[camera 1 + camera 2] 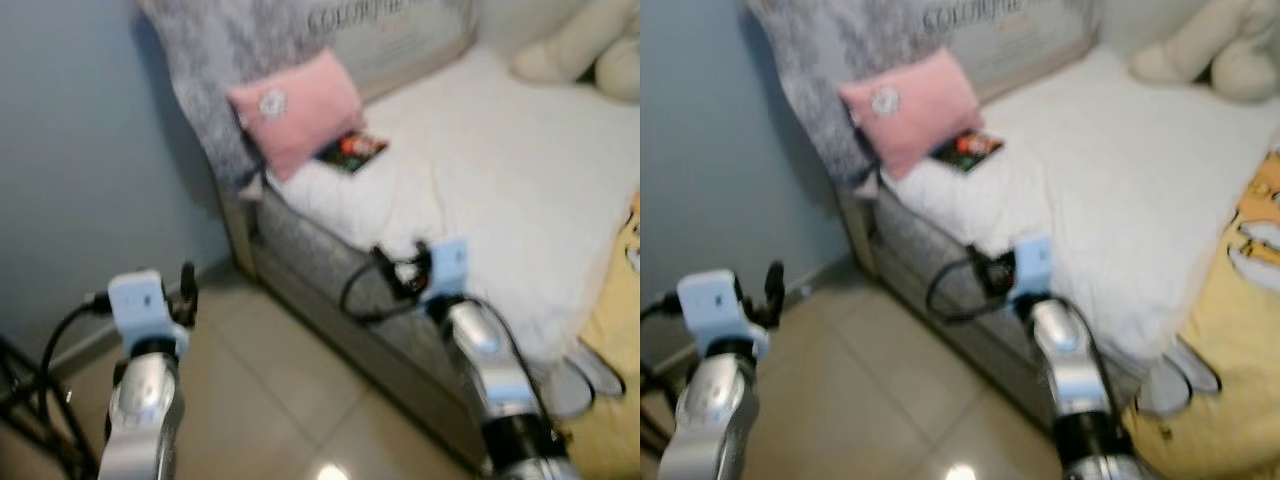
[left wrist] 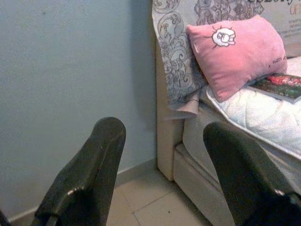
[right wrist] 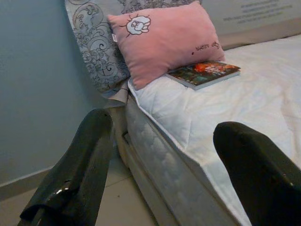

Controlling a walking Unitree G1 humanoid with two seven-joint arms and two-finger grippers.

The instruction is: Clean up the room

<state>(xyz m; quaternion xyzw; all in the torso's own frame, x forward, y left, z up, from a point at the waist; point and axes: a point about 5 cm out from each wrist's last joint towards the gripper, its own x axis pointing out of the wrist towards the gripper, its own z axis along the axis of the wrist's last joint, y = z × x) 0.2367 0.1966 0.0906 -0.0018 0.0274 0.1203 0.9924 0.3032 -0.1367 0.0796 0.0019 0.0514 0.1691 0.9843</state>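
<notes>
Book (image 3: 203, 73) with a dark, red-lit cover lies flat on the white mattress (image 1: 500, 170) near the head-end corner of the bed, one end tucked against or just under the lower edge of the pink pillow (image 3: 162, 42), which leans on the grey patterned headboard cover against the wall side. Its long axis runs roughly along the pillow's lower edge, slanting across the mattress, the free end pointing toward the middle of the bed. The right gripper (image 3: 164, 174) hovers above the mattress's side edge, fingers spread wide and empty, aimed at the book; the left gripper (image 2: 160, 174) hangs over the tiled floor (image 1: 280, 400) beside the bed frame, also spread wide with nothing in it. The step in hand appears to be the approach to the book. To do it well, the right gripper should reach further over the mattress, turn so its fingers straddle the short width, and take the free end, clear of the pillow.
</notes>
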